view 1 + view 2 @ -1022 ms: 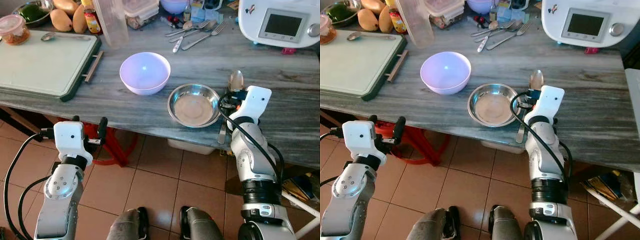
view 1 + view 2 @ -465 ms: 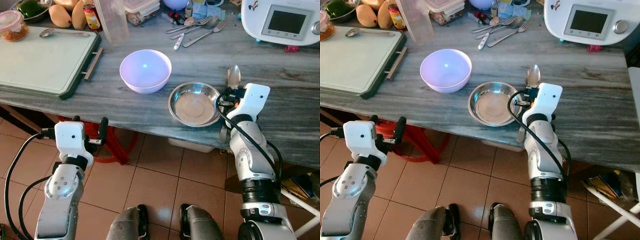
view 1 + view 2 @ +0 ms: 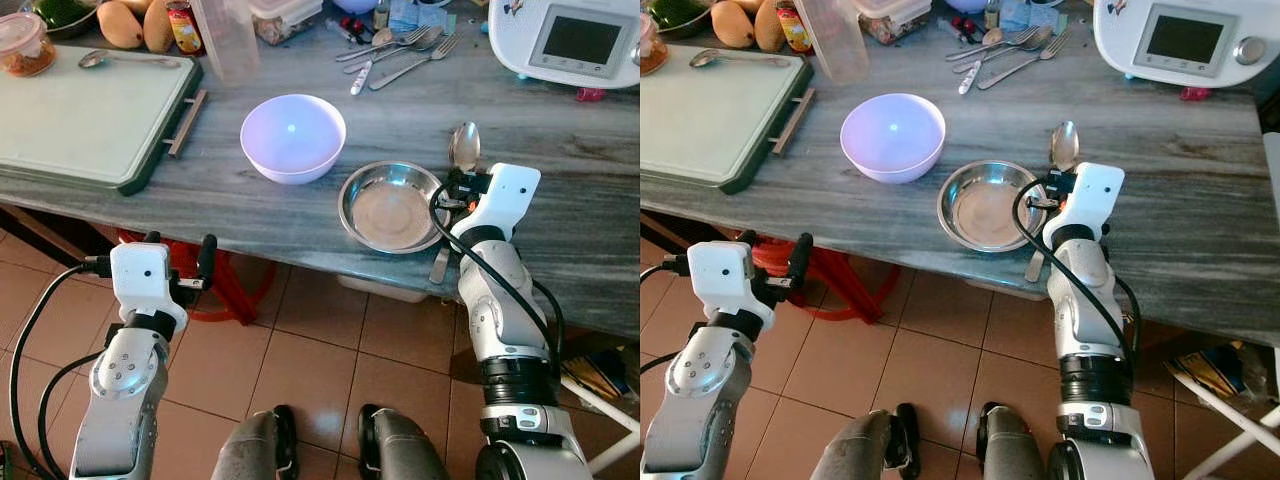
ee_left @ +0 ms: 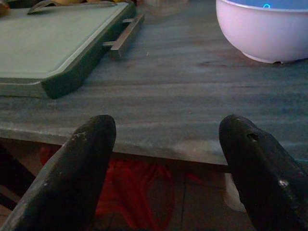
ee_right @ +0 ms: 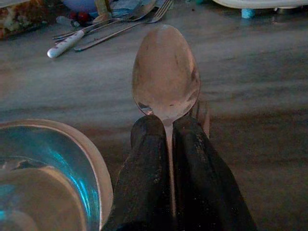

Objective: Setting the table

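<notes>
A metal spoon (image 3: 463,146) is held in my right gripper (image 3: 459,182), which is shut on the spoon's neck, bowl pointing away over the grey counter (image 3: 400,110); the handle (image 3: 440,264) sticks back past the counter's edge. In the right wrist view the two black fingers (image 5: 147,159) pinch the spoon (image 5: 166,72). Just left of it sits a steel bowl (image 3: 390,207), and further left a white bowl (image 3: 292,137). My left gripper (image 3: 175,262) hangs open just in front of the counter edge, with nothing between its fingers (image 4: 77,163).
A green-rimmed cutting board (image 3: 90,110) lies at the left. Loose cutlery (image 3: 395,55), a clear container (image 3: 228,40), fruit and jars crowd the back. A white appliance (image 3: 575,40) stands back right. A red stool (image 3: 235,290) is under the counter on tiled floor.
The view has shifted slightly. My right gripper with the spoon has edged a little further over the counter beside the steel bowl. The left arm has not moved.
</notes>
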{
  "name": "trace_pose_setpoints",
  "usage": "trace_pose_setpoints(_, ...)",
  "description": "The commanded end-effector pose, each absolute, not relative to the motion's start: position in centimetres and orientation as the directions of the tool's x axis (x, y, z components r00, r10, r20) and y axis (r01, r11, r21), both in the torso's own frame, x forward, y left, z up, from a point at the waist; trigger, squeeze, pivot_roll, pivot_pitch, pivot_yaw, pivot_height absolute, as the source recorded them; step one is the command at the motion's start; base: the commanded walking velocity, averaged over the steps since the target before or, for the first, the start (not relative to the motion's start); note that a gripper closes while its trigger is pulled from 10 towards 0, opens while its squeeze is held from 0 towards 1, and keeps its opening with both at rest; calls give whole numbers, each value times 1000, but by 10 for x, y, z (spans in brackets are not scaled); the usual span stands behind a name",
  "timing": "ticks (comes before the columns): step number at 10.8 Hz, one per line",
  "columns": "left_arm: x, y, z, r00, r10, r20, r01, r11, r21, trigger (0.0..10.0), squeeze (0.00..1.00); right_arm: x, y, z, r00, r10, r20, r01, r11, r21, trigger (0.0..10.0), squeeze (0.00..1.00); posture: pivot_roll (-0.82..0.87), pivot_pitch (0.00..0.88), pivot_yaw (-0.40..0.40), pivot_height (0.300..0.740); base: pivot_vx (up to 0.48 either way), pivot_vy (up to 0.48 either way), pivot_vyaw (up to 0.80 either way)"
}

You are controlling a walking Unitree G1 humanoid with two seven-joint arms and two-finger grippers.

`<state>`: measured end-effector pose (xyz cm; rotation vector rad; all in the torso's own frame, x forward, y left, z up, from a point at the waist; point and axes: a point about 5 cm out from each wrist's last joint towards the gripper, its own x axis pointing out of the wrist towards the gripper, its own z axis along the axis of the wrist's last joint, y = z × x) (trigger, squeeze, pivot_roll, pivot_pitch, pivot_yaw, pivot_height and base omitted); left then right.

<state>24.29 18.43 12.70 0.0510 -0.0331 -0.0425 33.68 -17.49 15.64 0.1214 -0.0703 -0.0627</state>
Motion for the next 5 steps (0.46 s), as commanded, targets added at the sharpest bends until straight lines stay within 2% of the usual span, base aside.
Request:
trace_pose_setpoints(1,240,186,126,999,-38,24,36,998,59,10000,0,332,-172,140,999,-48,-1,47,991,124,10000,0,-1,231,72,740,0,0,0)
trace_pose_setpoints(5,242,184,127,999,-40,32,38,998,51,10000,0,317,-185,144,997,-73,30,70,994,81,10000,0,-12,223,68,740,0,0,0)
